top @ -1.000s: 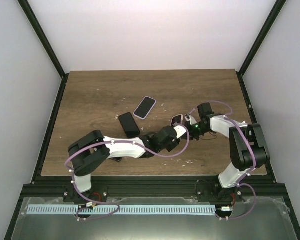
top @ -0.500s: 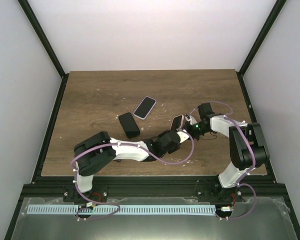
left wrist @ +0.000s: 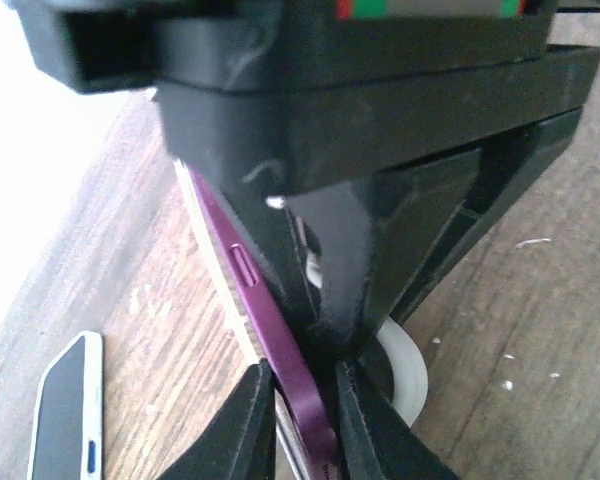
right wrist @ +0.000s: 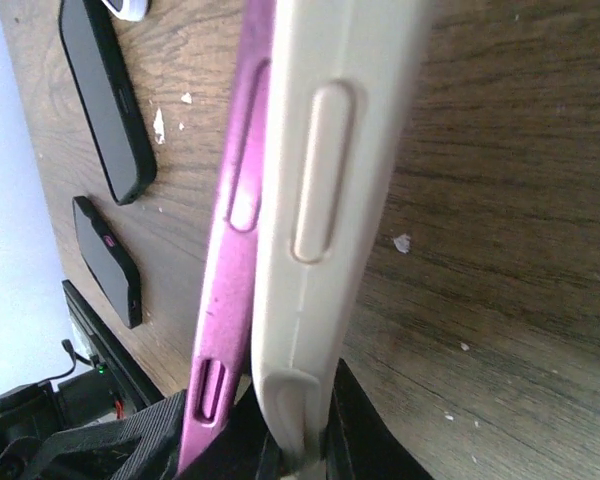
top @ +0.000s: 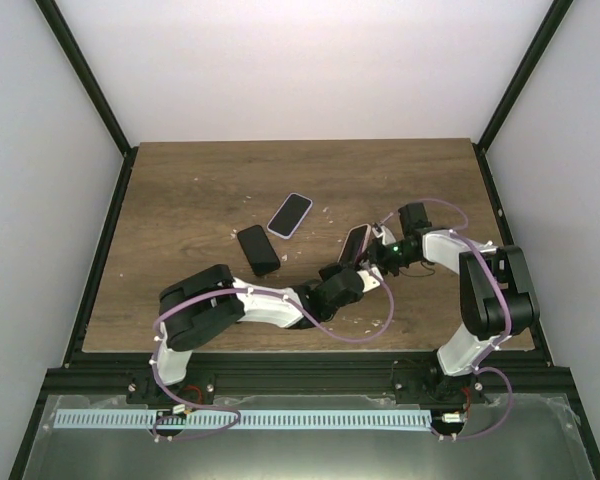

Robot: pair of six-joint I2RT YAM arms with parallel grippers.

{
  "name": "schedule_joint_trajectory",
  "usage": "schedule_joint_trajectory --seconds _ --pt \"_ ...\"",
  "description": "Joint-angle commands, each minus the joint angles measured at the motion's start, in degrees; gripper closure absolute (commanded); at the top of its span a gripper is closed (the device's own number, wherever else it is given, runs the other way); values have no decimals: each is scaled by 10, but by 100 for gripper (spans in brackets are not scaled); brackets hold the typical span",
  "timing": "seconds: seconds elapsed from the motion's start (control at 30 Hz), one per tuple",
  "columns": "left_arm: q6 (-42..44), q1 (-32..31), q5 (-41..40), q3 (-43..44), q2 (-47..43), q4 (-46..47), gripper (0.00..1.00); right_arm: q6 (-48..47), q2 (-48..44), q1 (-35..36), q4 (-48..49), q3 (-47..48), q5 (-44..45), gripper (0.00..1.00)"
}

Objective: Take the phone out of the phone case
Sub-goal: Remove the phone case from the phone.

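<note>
The phone stands tilted on edge at the table's centre right, held between both grippers. In the right wrist view its pink-purple side has peeled away from the cream phone case. My right gripper is shut on the case's lower end. In the left wrist view the purple phone edge runs down between the fingers of my left gripper, which is shut on it. From above, the left gripper is just below the phone and the right gripper is at its right.
A black phone and a white-edged phone lie flat to the left of the grippers. Small white crumbs are scattered over the wooden table. A white round part shows behind the left fingers.
My left gripper closed on the phone's purple edge. The phone now stands a little steeper. The right gripper kept its hold.
</note>
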Motion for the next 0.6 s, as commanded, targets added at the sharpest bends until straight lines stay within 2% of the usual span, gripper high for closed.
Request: schedule_joint_trajectory --seconds 0.0,0.1,0.27,0.43,0.57 --pt "21 12 -32 -9 17 3 92 -13 -24 3 -18 18 -84 99" --pt "8 13 -32 -9 9 1 100 -15 -32 3 -14 15 -80 99" --pt "-14 13 -34 -14 -29 1 100 -19 -48 3 -6 9 -50 99" --pt "-52 14 -22 -14 -74 -18 100 -29 -68 3 9 1 31 99" --pt "-87 20 -4 -12 -99 -34 100 -29 -75 3 16 0 57 99"
